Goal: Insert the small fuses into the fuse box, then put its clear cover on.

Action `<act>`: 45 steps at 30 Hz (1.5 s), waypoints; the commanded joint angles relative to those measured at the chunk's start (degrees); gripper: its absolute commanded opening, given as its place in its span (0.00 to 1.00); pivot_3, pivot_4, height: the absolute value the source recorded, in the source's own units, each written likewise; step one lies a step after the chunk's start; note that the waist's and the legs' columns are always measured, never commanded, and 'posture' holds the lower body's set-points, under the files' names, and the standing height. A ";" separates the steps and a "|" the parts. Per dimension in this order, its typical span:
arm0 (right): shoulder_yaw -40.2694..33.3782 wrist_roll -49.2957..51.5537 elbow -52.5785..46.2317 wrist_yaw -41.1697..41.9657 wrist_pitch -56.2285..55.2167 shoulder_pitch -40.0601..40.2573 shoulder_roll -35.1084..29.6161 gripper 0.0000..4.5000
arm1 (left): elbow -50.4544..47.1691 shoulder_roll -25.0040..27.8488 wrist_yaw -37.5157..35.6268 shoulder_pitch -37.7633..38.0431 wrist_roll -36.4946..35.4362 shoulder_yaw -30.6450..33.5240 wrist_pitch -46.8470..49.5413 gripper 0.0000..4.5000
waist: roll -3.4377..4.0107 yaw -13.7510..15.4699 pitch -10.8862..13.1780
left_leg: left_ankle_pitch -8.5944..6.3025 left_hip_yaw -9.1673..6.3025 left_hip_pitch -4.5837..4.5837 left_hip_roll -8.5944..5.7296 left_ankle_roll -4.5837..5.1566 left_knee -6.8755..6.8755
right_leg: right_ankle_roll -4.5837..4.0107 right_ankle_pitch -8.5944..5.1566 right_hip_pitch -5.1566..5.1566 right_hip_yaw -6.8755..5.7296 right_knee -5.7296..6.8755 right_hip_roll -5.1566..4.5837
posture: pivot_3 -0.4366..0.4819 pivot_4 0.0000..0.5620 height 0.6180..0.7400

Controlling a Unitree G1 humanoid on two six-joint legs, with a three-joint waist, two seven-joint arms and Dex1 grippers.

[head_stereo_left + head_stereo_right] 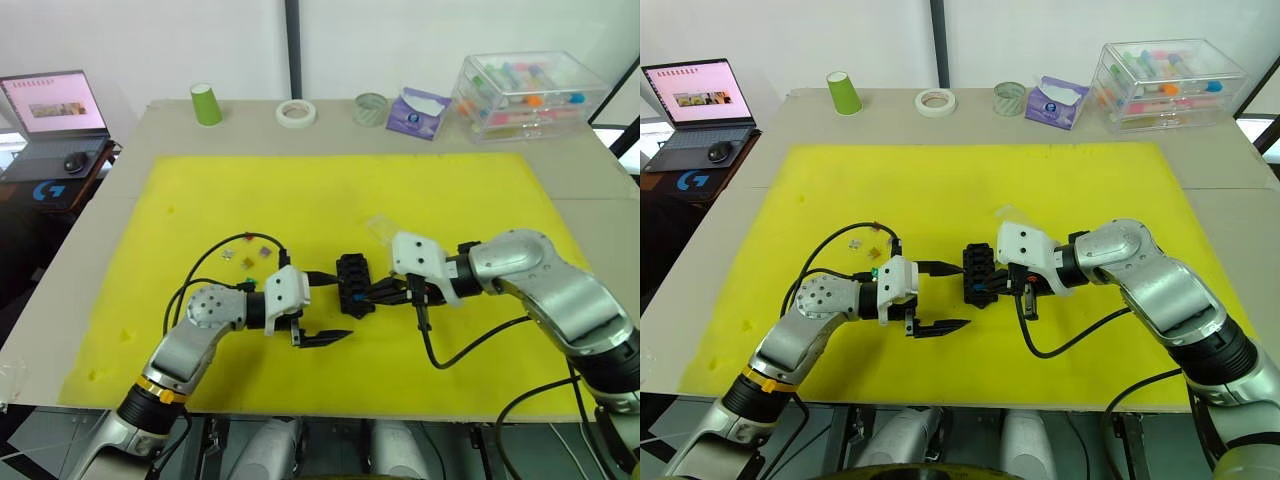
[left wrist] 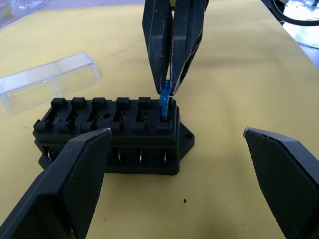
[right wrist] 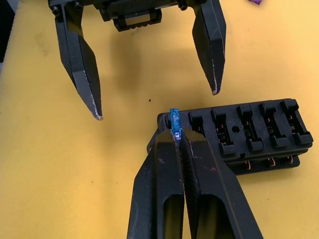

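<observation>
The black fuse box (image 1: 354,283) lies on the yellow mat, its slots mostly empty. My right gripper (image 3: 176,133) is shut on a blue fuse (image 3: 174,119) and holds it upright over the end slot, its lower edge at the slot's mouth (image 2: 164,99). My left gripper (image 1: 335,306) stands open just left of the fuse box, one finger on either side of its near end, touching nothing. The clear cover (image 2: 47,79) (image 1: 380,227) lies on the mat just behind the box. A few small loose fuses (image 1: 246,256) are scattered on the mat behind my left arm.
Along the table's back edge stand a green cup (image 1: 206,104), a tape roll (image 1: 296,112), a second roll (image 1: 370,108), a purple tissue pack (image 1: 418,112) and a large clear storage box (image 1: 525,92). A laptop (image 1: 55,105) sits at the far left. Black cables loop beside both wrists.
</observation>
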 commanded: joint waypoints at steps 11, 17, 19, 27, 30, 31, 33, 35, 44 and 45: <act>0.26 -1.49 -0.19 -0.29 -1.80 0.24 0.79 0.00 | -1.32 -0.24 -0.06 -0.97 -0.25 0.01 -0.46 0.99 | 0.00 -0.01 0.00 | 0.00 0.00 0.00 0.00 0.00 0.00 | 0.00 0.00 0.00 0.00 0.00 0.00 | 0.48 0.27 1.00; 0.59 -1.91 0.24 -0.38 -2.26 0.28 1.29 0.00 | -1.49 -0.29 -0.10 -1.04 -0.39 -0.11 -0.11 0.99 | 0.00 0.00 0.00 | 0.00 0.00 0.00 0.00 0.00 0.00 | 0.00 0.00 0.00 0.00 0.00 0.00 | 0.48 0.27 1.00; 0.70 -2.07 0.27 -0.35 -2.42 0.36 1.31 0.00 | -1.60 -0.23 -0.16 -1.00 -0.43 -0.10 -0.02 0.99 | 0.00 -0.01 0.00 | 0.00 0.00 0.00 0.00 0.00 0.00 | 0.00 0.00 0.00 0.00 0.00 0.00 | 0.48 0.27 1.00; 1.69 -3.54 1.40 0.19 -4.04 1.05 1.32 0.00 | -1.89 -0.09 -0.29 -0.91 -0.60 -0.11 0.40 0.99 | 0.00 -0.01 0.00 | 0.00 0.00 0.00 0.00 0.00 0.00 | 0.00 0.00 0.00 0.00 0.00 0.00 | 0.48 0.27 1.00; 2.07 -4.09 1.86 0.36 -4.95 1.37 1.30 0.00 | -1.93 -0.03 -0.29 -0.94 -0.55 -0.09 0.56 0.99 | 0.00 -0.03 0.00 | 0.00 0.00 0.00 0.00 0.00 0.00 | 0.00 0.00 0.00 0.00 0.00 0.00 | 0.48 0.27 1.00; 2.15 -4.21 1.98 0.46 -5.14 1.44 1.29 0.00 | -1.94 -0.06 -0.26 -0.97 -0.55 -0.08 0.63 0.99 | 0.00 -0.03 0.00 | 0.00 0.00 0.00 0.00 0.00 0.00 | 0.00 0.00 0.00 0.00 0.00 0.00 | 0.48 0.27 1.00; 2.22 -4.53 2.13 0.41 -5.54 1.53 1.35 0.00 | -2.11 -0.04 -0.25 -0.89 -0.53 -0.07 0.75 0.99 | 0.00 -0.02 0.00 | 0.00 0.00 0.00 0.00 0.00 0.00 | 0.00 0.00 0.00 0.00 0.00 0.00 | 0.48 0.27 1.00; 2.33 -4.93 2.25 0.29 -5.98 1.50 1.38 0.00 | -2.28 -0.01 -0.22 -0.79 -0.54 -0.06 0.88 0.99 | 0.00 -0.02 0.00 | 0.00 0.00 0.00 0.00 0.00 0.00 | 0.00 0.00 0.00 0.00 0.00 0.01 | 0.48 0.27 1.00; 2.28 -5.57 3.07 0.32 -6.82 1.21 1.75 0.00 | -2.19 -0.06 -0.21 -0.95 -0.51 0.01 1.06 0.99 | 0.00 -0.03 0.00 | 0.00 0.00 0.02 0.00 0.00 0.00 | 0.00 0.00 0.01 0.00 0.00 0.01 | 0.48 0.27 1.00; 1.98 -5.27 3.17 0.29 -6.75 1.03 1.98 0.00 | -2.08 -0.07 -0.25 -1.06 -0.49 -0.02 1.08 0.99 | 0.00 -0.03 0.00 | 0.00 0.00 0.02 0.00 0.00 0.00 | 0.00 0.00 0.01 0.00 0.00 0.01 | 0.48 0.27 1.00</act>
